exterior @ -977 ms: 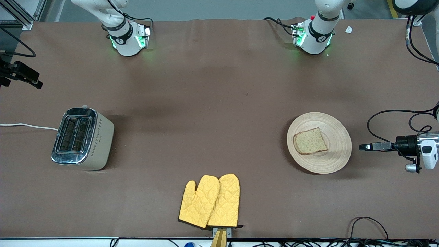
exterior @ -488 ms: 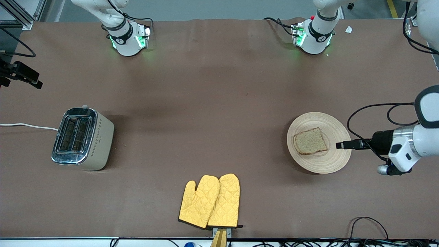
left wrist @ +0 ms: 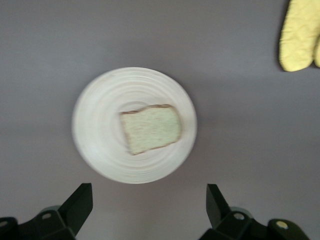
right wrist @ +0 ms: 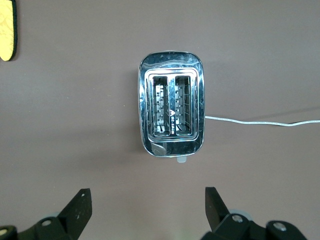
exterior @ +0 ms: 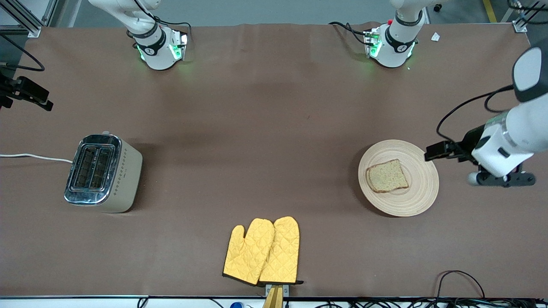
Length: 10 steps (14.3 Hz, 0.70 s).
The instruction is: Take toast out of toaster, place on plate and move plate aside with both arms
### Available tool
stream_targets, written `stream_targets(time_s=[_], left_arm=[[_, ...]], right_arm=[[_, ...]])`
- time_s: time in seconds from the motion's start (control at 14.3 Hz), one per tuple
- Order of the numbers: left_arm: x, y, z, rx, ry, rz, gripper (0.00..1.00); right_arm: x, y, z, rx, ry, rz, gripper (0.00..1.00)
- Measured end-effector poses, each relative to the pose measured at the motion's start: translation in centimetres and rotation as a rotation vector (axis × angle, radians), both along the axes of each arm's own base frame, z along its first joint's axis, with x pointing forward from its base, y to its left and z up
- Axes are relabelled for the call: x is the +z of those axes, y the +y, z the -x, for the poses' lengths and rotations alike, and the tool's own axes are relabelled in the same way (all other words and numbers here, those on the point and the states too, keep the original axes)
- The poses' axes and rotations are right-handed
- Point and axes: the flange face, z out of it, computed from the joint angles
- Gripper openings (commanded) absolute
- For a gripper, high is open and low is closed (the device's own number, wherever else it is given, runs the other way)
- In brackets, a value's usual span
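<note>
Toast (exterior: 387, 176) sits on the plate (exterior: 421, 194), so the left tool (exterior: 433, 150), released, should take its rim squarely while the right tool (right wrist: 145, 212), also released and waiting, hangs over the toaster (exterior: 105, 172).

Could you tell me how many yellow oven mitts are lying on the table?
2. One oven mitt lies by the table edge nearest the front camera; the second mitt lies beside it toward the left arm's end, partly overlapped by the first.

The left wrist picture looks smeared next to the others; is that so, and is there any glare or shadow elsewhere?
Left wrist view: yes, the plate and toast are blurred. Right wrist view: sharp, with reflections on the toaster's chrome top. Front view: evenly lit, with green base lights and a soft shadow beside the toaster.
</note>
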Motion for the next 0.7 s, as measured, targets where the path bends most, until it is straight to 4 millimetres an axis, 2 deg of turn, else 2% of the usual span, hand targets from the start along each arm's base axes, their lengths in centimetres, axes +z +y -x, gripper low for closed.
stream_targets(time_s=[0.14,0.35,0.49,0.7], left_arm=[[3.4,0.2,1.8,-0.006,-0.051,-0.084,1.00],[7.4,1.9,5.3,0.027,-0.086,-0.146,1.00],[8.6,3.2,8.0,0.047,-0.076,-0.167,1.00],[8.9,4.6,11.4,0.074,-0.039,-0.144,1.00]], right_arm=[[0.0,0.0,0.0,-0.001,0.000,0.000,1.00],[0.0,0.0,0.0,-0.001,0.000,0.000,1.00],[0.0,0.0,0.0,-0.001,0.000,0.000,1.00],[0.0,0.0,0.0,-0.001,0.000,0.000,1.00]])
